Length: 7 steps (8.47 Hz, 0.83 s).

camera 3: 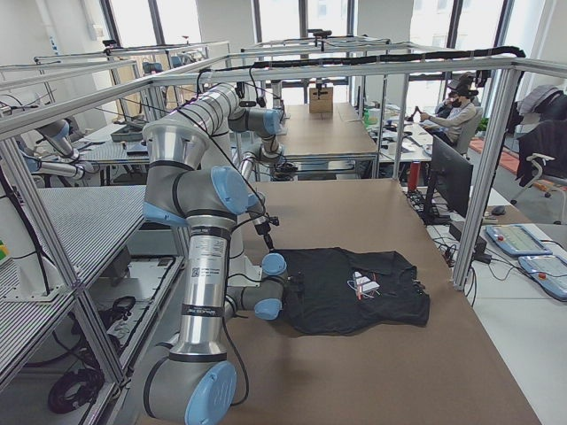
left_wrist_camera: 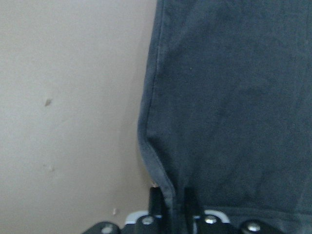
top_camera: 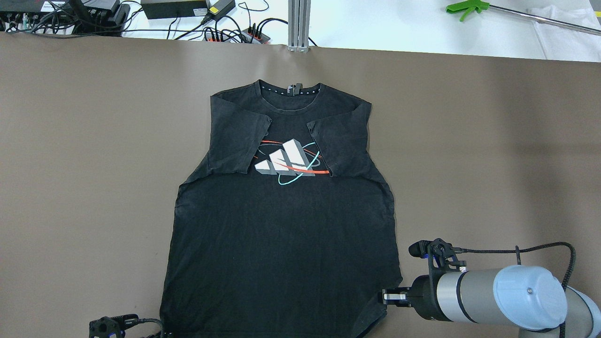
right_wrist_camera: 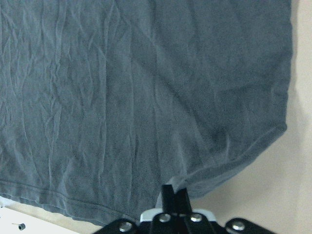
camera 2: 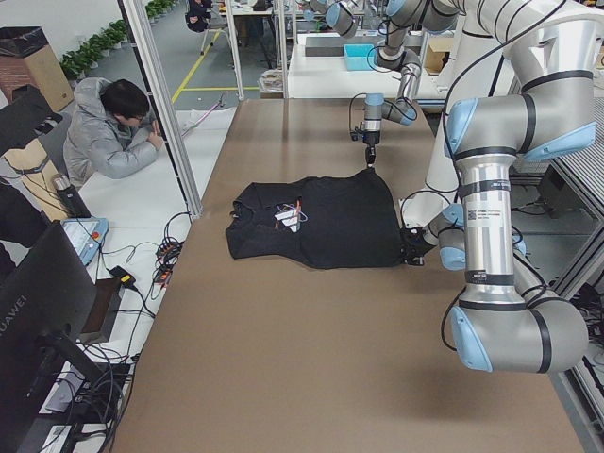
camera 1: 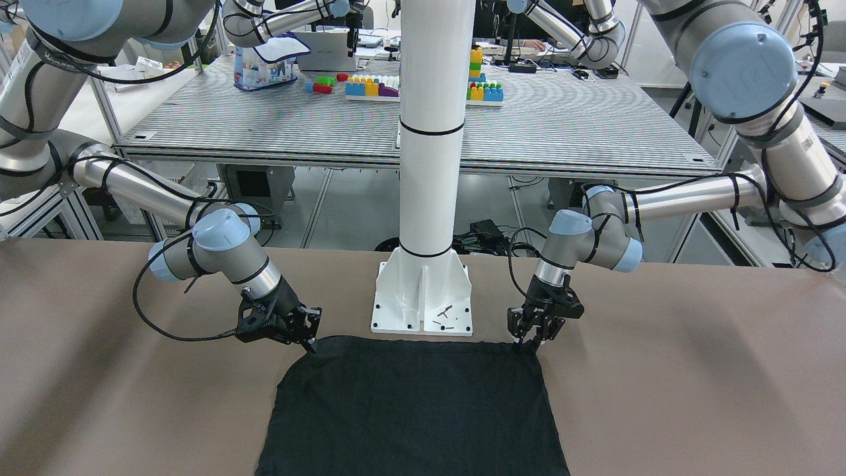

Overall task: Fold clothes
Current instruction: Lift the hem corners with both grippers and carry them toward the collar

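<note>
**Two-arm fold, hem grasp.** A black T-shirt [top_camera: 281, 234] lies flat, front side up, at the middle of the brown table [top_camera: 70, 141]. Its collar [top_camera: 291, 90] points to the far edge, on the operators' side. Its hem lies along the edge nearest the robot, just in front of the white pillar base [camera 1: 423, 301].

Both short sleeves are folded inward over the chest, the left sleeve [top_camera: 235, 141] and the right sleeve [top_camera: 342, 145]. They partly cover a white, red and turquoise print [top_camera: 288, 159].

(a) The left gripper [camera 1: 531, 338] leans in at a tilt to the hem corner on the robot's left. In the left wrist view its fingers [left_wrist_camera: 187, 202] are closing on the hemmed edge, with a ridge of fabric between them.

(b) The right gripper [camera 1: 308, 338] leans in at a tilt to the hem corner on the robot's right. In the right wrist view its fingers [right_wrist_camera: 168, 195] are closed tight on the curled hem.

The left corner sits at or just above the table surface; the right corner is held up clear of it. The rest of the fabric rests on the table, with light wrinkles near the hem.

(c) In the left side view a person [camera 2: 109, 132] in a grey jacket crouches beyond the table's far long edge.
</note>
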Each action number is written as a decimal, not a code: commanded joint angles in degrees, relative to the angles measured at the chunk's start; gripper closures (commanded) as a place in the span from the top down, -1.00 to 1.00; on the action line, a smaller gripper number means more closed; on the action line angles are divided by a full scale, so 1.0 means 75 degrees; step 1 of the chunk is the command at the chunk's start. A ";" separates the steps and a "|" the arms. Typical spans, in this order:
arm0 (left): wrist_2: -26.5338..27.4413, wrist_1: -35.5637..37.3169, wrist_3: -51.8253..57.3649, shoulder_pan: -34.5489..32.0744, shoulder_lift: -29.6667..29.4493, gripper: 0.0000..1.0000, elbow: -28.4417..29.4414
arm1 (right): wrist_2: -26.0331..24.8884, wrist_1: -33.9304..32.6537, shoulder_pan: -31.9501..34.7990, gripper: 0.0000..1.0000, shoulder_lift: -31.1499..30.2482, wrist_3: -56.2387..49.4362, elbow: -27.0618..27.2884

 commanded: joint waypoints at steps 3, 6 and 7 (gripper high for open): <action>-0.0022 0.0017 0.0023 -0.0134 0.0099 -1.00 -0.0938 | 0.0035 0.0012 0.0023 -1.00 -0.0012 -0.0012 0.0232; -0.0163 -0.0030 0.0094 -0.0697 0.0544 -1.00 -0.2135 | 0.0712 0.0232 0.0164 -1.00 -0.0128 0.0104 0.0608; -0.0302 -0.0030 0.0105 -0.0674 0.0533 -1.00 -0.2543 | 0.1109 0.0977 0.0211 -1.00 -0.0547 0.0105 0.0818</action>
